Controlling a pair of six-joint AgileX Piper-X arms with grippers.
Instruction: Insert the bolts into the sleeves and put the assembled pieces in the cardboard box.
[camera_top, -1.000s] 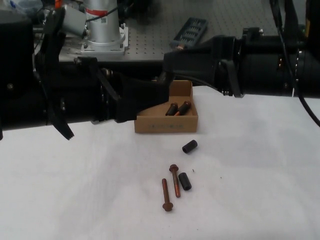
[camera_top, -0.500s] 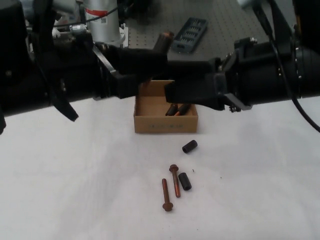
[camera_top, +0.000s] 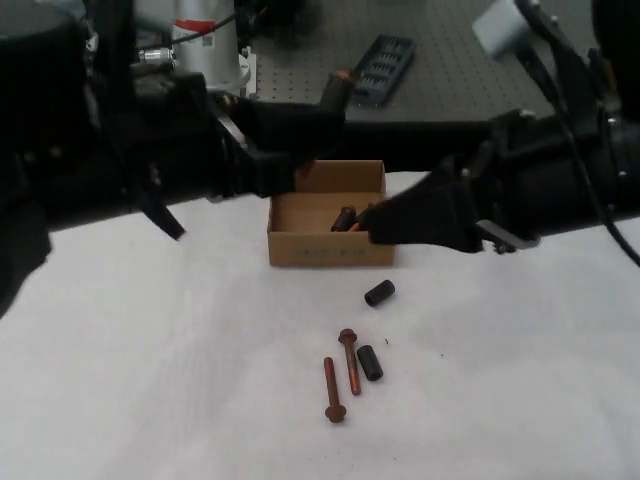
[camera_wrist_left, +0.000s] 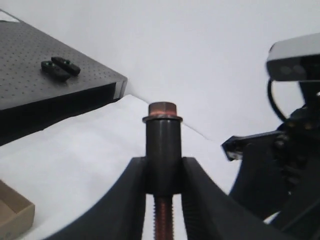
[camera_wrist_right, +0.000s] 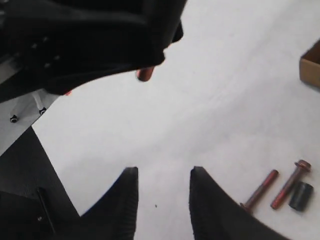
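High view: right fingers (camera_top: 398, 222) across box (camera_top: 330, 252)

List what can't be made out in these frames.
High view: count of pieces in the box; right pincer covers its corner.
Left wrist view: threaded end of the bolt, cut off by the frame edge beyond the sleeve in the left pincer.
Right wrist view: box mostly cut off by the edge.

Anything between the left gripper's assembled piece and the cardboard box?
Partly. The right gripper hangs over the right end of the cardboard box; its left part looks free for the assembled piece in the left gripper.
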